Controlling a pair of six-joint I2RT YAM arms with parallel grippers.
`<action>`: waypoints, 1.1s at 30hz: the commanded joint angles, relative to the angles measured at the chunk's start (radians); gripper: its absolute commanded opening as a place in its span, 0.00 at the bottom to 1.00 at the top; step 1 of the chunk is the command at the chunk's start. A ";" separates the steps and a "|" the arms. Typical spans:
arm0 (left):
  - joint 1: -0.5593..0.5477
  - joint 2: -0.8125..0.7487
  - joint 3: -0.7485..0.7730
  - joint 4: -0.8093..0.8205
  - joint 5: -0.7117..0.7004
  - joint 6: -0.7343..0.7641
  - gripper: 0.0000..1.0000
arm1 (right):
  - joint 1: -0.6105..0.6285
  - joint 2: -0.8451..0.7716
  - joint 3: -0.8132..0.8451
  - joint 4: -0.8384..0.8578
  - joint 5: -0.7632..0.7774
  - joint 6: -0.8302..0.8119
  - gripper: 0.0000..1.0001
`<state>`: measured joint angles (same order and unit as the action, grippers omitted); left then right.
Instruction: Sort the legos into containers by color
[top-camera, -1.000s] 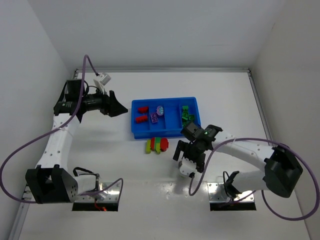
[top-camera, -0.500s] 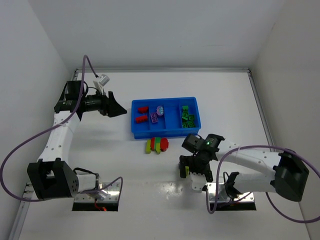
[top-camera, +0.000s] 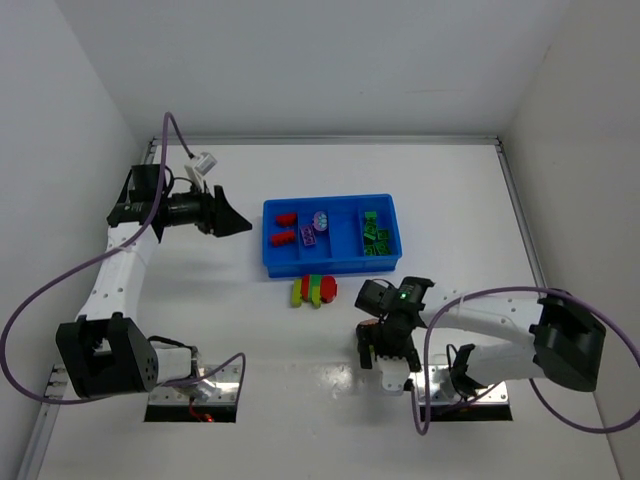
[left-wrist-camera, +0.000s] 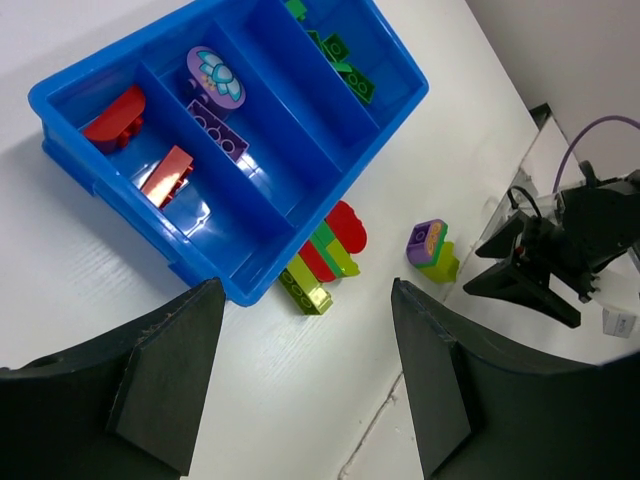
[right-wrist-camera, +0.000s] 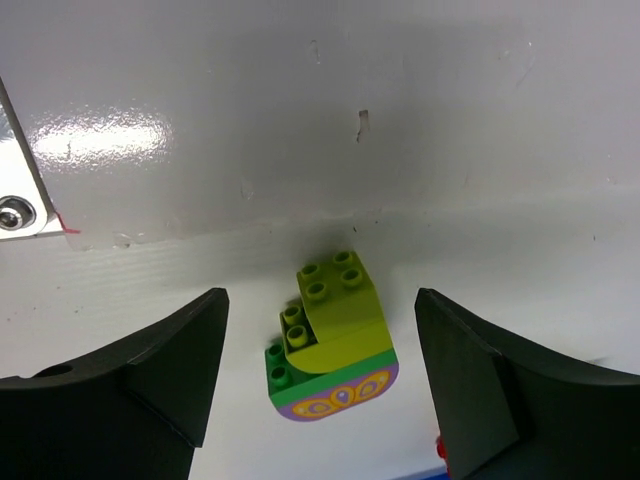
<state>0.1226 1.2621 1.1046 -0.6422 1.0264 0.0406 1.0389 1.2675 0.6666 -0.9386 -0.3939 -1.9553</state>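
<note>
The blue tray holds red legos in its left compartment, purple ones in the second and green ones in the right one. A red, green and yellow-green cluster lies just in front of the tray. My right gripper is open, its fingers on either side of a small yellow-green, green and purple cluster on the table. That cluster also shows in the left wrist view. My left gripper is open and empty, left of the tray, raised.
The arms' metal base plates sit at the near edge, the right one close to the right gripper. White walls enclose the table on the left, back and right. A purple cable loops around each arm.
My right gripper has moved from just in front of the tray toward the near edge and come down around the small cluster. The left arm has hardly moved.
</note>
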 joint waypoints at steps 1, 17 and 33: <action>0.012 0.005 -0.003 0.018 0.040 0.022 0.74 | 0.013 0.041 0.020 0.020 -0.039 -0.108 0.75; 0.072 0.055 -0.043 0.018 0.110 0.062 0.74 | 0.036 0.167 0.064 0.070 0.035 -0.108 0.59; 0.121 0.105 -0.043 -0.010 0.159 0.100 0.74 | 0.047 0.230 0.045 0.161 0.087 -0.108 0.54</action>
<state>0.2249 1.3621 1.0626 -0.6559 1.1412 0.1051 1.0779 1.4895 0.6979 -0.8028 -0.3019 -1.9553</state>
